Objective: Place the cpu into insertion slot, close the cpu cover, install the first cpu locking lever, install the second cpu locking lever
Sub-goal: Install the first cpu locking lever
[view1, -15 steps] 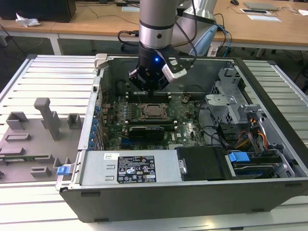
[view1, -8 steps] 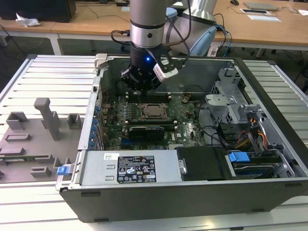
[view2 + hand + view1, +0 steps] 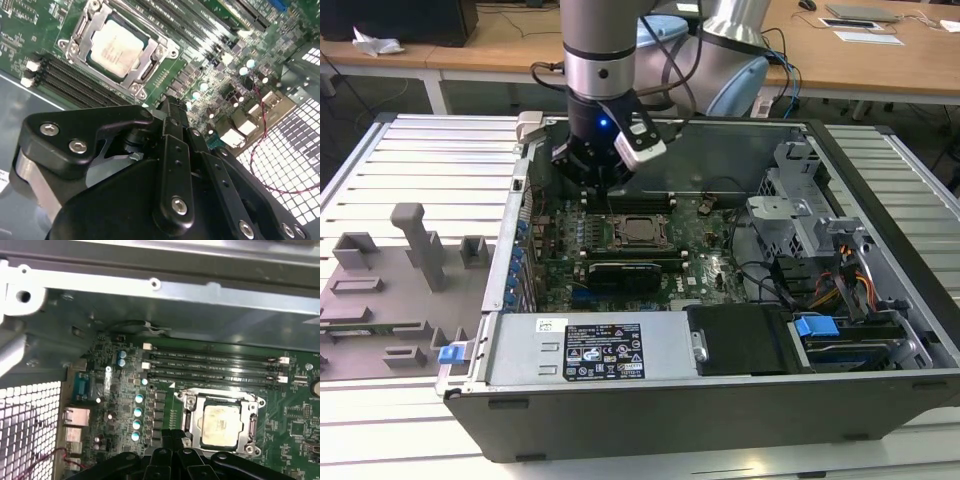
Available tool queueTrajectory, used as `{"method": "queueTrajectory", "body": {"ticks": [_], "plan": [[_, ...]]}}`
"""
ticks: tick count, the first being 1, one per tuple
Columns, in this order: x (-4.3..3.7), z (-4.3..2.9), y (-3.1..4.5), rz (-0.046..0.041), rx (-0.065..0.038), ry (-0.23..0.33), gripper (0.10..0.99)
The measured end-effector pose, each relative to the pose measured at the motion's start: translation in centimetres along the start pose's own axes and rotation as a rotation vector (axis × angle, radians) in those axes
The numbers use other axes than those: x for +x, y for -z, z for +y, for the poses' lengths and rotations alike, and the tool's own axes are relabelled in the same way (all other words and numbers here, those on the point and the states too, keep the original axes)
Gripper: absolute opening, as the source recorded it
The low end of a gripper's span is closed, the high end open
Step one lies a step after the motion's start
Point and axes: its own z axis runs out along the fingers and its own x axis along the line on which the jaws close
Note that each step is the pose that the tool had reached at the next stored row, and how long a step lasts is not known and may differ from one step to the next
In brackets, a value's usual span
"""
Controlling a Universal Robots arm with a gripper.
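Note:
The cpu (image 3: pixel 114 47) with its pale metal top lies flat in the insertion slot (image 3: pixel 638 229) on the green motherboard; it is also seen in the first wrist view (image 3: pixel 219 426). The cpu cover (image 3: pixel 148 66) is down around the chip as a steel frame (image 3: pixel 191 410). The locking lever on the side away from the case wall lies down along the frame; how the other one stands I cannot tell. My gripper (image 3: pixel 601 186) hangs over the board a little to the exterior view's left of the socket, towards the case's back wall. Its black fingers (image 3: pixel 169 112) are together and hold nothing; the fingertips (image 3: pixel 165 438) end short of the socket's rim.
Long black memory slots (image 3: pixel 215 365) run beside the socket. A black card (image 3: pixel 625 270) lies in front of it, and a grey power-supply box (image 3: pixel 590 350) beyond that. The drive cage with cables (image 3: pixel 810 240) fills the exterior view's right. A grey fixture tray (image 3: pixel 400 270) sits outside the case.

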Motion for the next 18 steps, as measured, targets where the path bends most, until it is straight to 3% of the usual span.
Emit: {"method": "queueTrajectory", "body": {"ticks": [3,7,10,14,15,18], "plan": [[0.6,0.07,0.01,-0.014,-0.019,0.0,0.106],[1.3,0.14,0.02,-0.0335,-0.053,0.0,0.106],[1.9,0.2,0.03,-0.0593,-0.121,0.0,0.106],[1.94,0.2,0.03,-0.0716,-0.182,-0.002,0.106],[1.94,0.2,-0.01,-0.0728,-0.192,-0.003,0.106],[1.49,0.15,-0.17,-0.0727,-0.193,-0.003,0.106]]}}
